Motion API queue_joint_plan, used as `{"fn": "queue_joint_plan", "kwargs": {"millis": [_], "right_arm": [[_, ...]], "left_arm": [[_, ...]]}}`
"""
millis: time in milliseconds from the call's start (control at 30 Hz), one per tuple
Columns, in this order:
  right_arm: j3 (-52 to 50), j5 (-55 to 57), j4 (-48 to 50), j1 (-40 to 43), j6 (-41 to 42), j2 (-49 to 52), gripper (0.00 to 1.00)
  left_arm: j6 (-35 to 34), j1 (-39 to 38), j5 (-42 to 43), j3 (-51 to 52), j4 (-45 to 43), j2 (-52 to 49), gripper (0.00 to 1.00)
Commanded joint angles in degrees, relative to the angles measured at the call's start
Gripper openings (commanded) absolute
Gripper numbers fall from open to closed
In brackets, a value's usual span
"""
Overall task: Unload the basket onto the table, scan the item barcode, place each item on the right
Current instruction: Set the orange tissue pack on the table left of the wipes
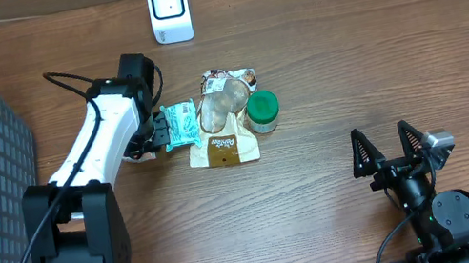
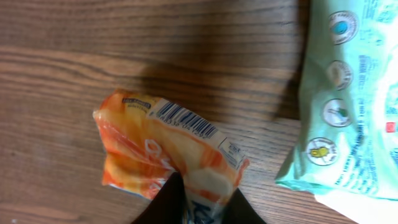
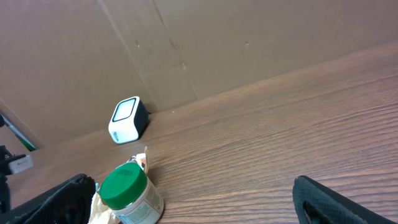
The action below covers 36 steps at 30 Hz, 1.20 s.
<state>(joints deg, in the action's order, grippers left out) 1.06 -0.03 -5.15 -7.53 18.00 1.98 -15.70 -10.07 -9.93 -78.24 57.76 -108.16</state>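
- The orange packet (image 2: 161, 146) is held in the left hand above the wooden surface (image 2: 93, 50), just beside a mint-green packet (image 2: 348, 99). Its barcode (image 2: 186, 119) faces up along one edge.
- The packet's small print is blurred, so we cannot read a brand.
- The left hand (image 2: 204, 190) has one dark finger on each side of the packet's near end. They pinch it.
- The mint-green packet carries round icons and fine text, all illegible, and the frame cuts it off.
- From overhead, the left arm (image 1: 92, 147) hides the orange packet.
- The right hand (image 1: 378, 133) is spread wide, well apart from the packets.
- The white scanner (image 1: 169, 9) stands near the far edge.
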Motion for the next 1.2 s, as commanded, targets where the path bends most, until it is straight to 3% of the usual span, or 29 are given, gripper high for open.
{"fn": "queue_joint_plan", "kwargs": {"millis": [0, 67, 333, 467, 600, 800, 1000, 1167], "right_arm": [[-0.59, -0.28, 0.39, 0.2, -0.26, -0.52, 1.0], [-0.59, -0.28, 0.39, 0.2, -0.26, -0.52, 1.0], [-0.59, -0.28, 0.39, 0.2, -0.28, -0.52, 1.0], [-0.59, -0.28, 0.39, 0.2, -0.28, -0.52, 1.0], [-0.59, -0.28, 0.39, 0.2, -0.28, -0.52, 1.0], [-0.59, -0.28, 0.39, 0.2, -0.28, -0.52, 1.0], [-0.59, -0.28, 0.39, 0.2, -0.26, -0.52, 1.0], [-0.59, -0.28, 0.39, 0.2, -0.26, -0.52, 1.0]], "left_arm": [[-1.25, -0.26, 2.99, -0.46, -0.07, -0.11, 0.48], [-1.2, -0.26, 3.63, -1.66, 1.16, -0.02, 0.56], [-1.2, -0.22, 3.82, -13.92, 10.01, 6.73, 0.59], [-1.01, 0.72, 3.41, -21.51, 12.44, 13.77, 0.77], [-0.85, 5.27, 1.16, -27.74, 13.84, 20.7, 0.83], [-2.14, 23.52, -2.69, -29.33, 13.81, 27.87, 0.83], [0.61, 46.27, -2.36, -25.92, 11.98, 25.18, 0.8], [4.48, 54.64, 0.55, -18.95, 8.37, 21.51, 0.77]]}}
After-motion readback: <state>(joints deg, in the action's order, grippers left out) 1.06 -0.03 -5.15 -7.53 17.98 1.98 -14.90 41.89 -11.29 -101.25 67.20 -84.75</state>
